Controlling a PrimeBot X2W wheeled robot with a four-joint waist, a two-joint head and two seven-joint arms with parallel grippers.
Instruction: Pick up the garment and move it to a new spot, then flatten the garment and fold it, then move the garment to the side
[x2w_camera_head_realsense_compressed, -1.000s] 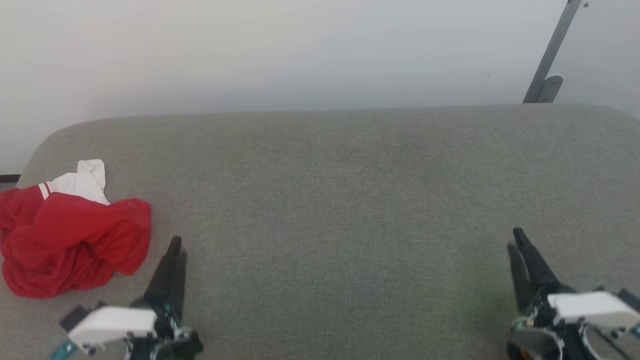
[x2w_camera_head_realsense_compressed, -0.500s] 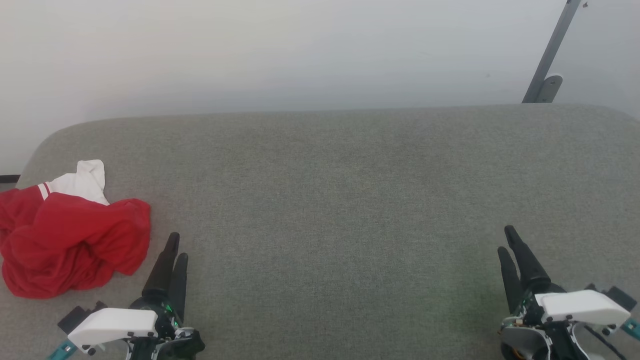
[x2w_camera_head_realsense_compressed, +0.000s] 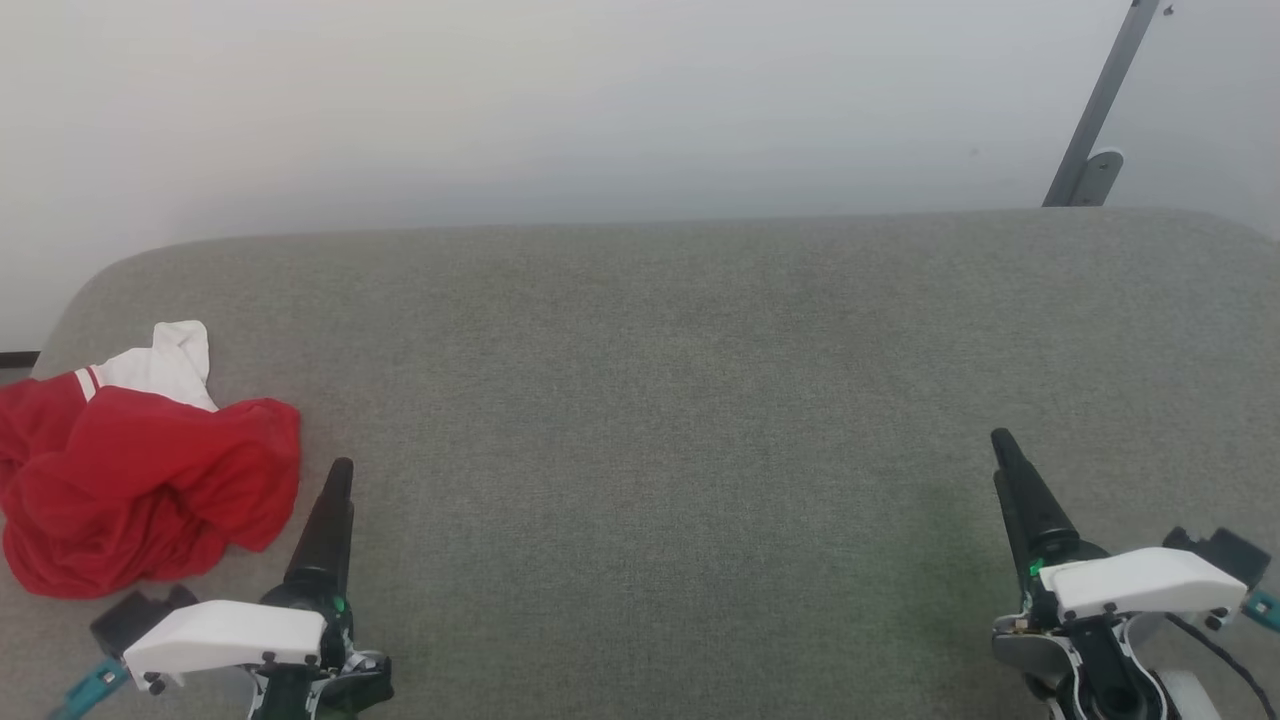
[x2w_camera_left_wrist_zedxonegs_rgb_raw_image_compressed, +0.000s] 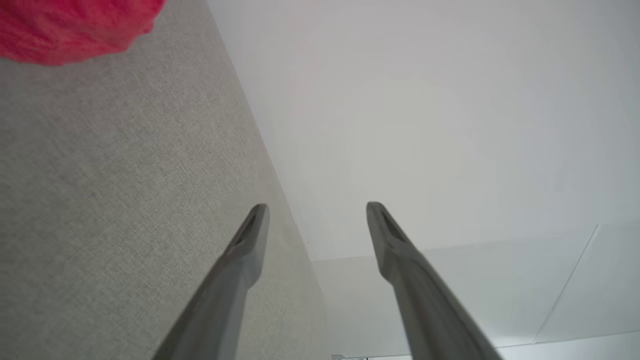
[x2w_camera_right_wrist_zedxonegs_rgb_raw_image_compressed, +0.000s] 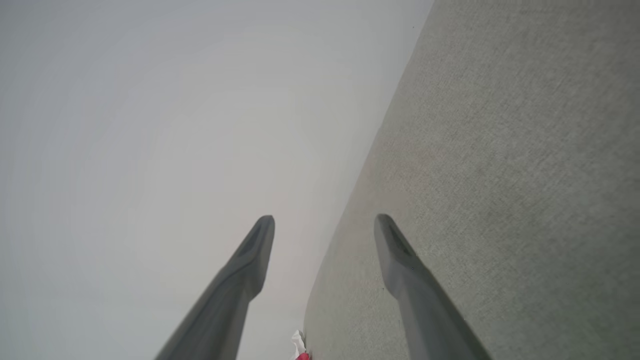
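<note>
garment (x2w_camera_head_realsense_compressed: 140, 480): a crumpled red heap with a white sleeve and a red-and-white striped band showing at its top (the rest is bunched in folds). It lies at the left edge of the head view, on the grey surface.
grey surface (x2w_camera_head_realsense_compressed: 650, 400): woven fabric with rounded far corners, spanning the frame from left to right.
left gripper (x2w_camera_head_realsense_compressed: 340, 470): lower left of the head view, fingers pointing up the frame. It is just right of the garment's lower right fold and not touching it. In its own wrist view the two fingers stand spread wide, with nothing between them.
right gripper (x2w_camera_head_realsense_compressed: 1002, 445): lower right of the head view, fingers pointing up and slightly left, well apart from the garment. Its wrist view shows both fingers spread wide too (empty gap, no cloth).
left wrist view: red cloth in the upper left corner, lying on the grey weave.
right wrist view: a small scrap of red and white at the bottom centre.
wall (x2w_camera_head_realsense_compressed: 500, 100): plain and pale, rising behind the far edge.
metal strut (x2w_camera_head_realsense_compressed: 1100, 110): grey and slanted, at the upper right, with a rounded bracket at its foot.
</note>
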